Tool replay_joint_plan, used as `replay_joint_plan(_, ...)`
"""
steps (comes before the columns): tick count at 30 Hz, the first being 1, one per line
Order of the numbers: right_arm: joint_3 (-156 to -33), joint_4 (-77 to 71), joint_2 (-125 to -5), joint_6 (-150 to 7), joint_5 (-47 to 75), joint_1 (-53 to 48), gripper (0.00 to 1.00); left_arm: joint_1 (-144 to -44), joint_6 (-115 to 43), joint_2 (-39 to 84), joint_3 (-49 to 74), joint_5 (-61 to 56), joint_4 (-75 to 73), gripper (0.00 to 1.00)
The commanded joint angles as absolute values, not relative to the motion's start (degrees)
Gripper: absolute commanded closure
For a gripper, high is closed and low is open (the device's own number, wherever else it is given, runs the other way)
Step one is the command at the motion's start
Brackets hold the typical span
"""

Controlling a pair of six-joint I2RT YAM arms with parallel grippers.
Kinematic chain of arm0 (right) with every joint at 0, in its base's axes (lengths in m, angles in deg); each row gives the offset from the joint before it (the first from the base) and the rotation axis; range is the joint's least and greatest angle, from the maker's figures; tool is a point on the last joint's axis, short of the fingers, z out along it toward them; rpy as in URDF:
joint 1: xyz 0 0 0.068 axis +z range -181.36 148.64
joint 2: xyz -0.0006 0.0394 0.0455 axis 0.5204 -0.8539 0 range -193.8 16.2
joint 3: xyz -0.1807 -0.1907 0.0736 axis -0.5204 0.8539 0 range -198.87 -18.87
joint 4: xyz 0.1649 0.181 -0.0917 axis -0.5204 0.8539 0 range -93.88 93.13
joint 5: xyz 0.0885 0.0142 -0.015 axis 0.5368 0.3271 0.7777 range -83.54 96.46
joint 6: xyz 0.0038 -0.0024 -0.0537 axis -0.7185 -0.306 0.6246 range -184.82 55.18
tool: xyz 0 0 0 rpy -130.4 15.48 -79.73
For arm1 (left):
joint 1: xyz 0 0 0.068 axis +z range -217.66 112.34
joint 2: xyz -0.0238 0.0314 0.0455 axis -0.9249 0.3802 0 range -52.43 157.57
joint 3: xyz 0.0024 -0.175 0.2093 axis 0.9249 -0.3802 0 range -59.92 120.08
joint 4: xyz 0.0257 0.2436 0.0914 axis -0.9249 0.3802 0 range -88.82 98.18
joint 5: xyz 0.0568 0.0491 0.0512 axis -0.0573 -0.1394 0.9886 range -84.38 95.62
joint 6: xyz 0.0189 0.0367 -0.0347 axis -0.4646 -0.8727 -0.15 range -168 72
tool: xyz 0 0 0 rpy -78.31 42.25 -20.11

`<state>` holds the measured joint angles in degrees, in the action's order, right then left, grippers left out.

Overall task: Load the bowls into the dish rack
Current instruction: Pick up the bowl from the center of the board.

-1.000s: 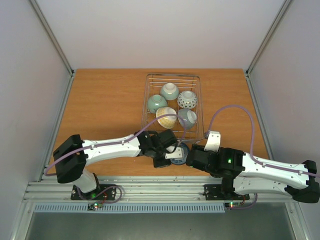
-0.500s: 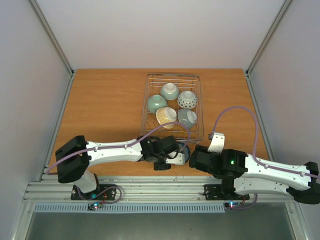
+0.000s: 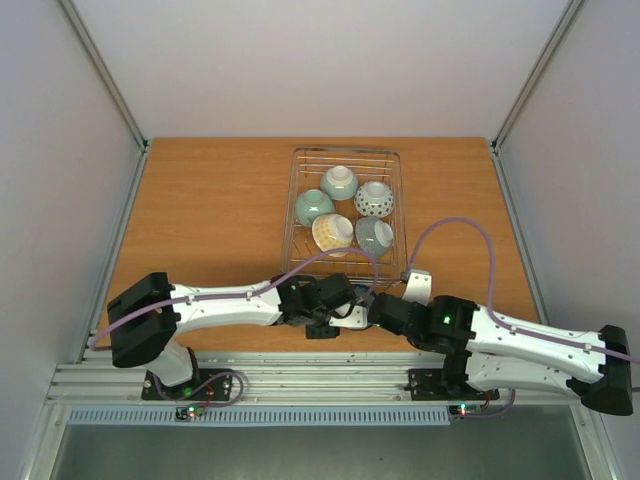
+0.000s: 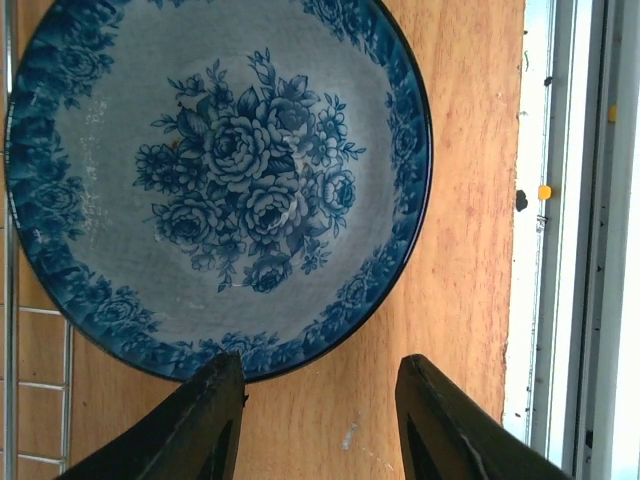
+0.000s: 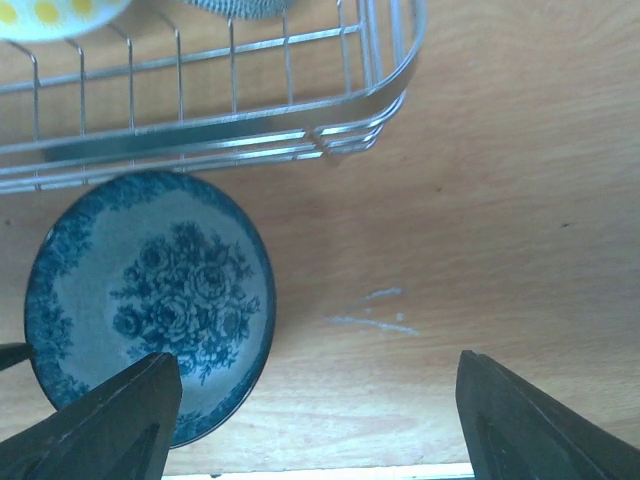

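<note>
Blue-flowered bowl (image 4: 230,190) mouth up beside dish rack (image 5: 250,125), left gripper (image 4: 320,365) parted, right gripper (image 5: 315,360) wide

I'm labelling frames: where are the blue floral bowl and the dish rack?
blue floral bowl (image 5: 150,305), right wrist view, on its rose-painted centre.
dish rack (image 5: 200,128), right wrist view, on its near rim wire.

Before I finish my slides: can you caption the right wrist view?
Open right gripper above a blue floral bowl on the table, beside the rack corner.
</note>
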<state>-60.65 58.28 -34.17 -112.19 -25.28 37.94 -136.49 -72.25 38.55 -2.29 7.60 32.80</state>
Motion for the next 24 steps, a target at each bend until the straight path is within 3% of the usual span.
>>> replay_joint_plan(1,-58.9,50.1,-37.9,-108.8,-18.5,36.1,0.24,-136.7,-72.9,35.1,-3.5,7.6,29.8,0.57)
replay_joint_plan(10,-56.7,47.2,-39.6,-109.7,-18.4,34.1,0.25,-136.9,-73.3,33.3,-5.4,9.9,26.7,0.55)
replay_joint_plan(16,-52.5,49.0,-30.2,-113.7,-20.9,34.1,0.25,-138.6,-75.6,34.4,-5.2,13.8,25.4,0.55)
replay_joint_plan(24,-50.6,58.1,-19.6,-117.4,-23.7,34.1,0.25,-139.5,-77.4,37.0,-4.1,9.1,27.2,0.55)
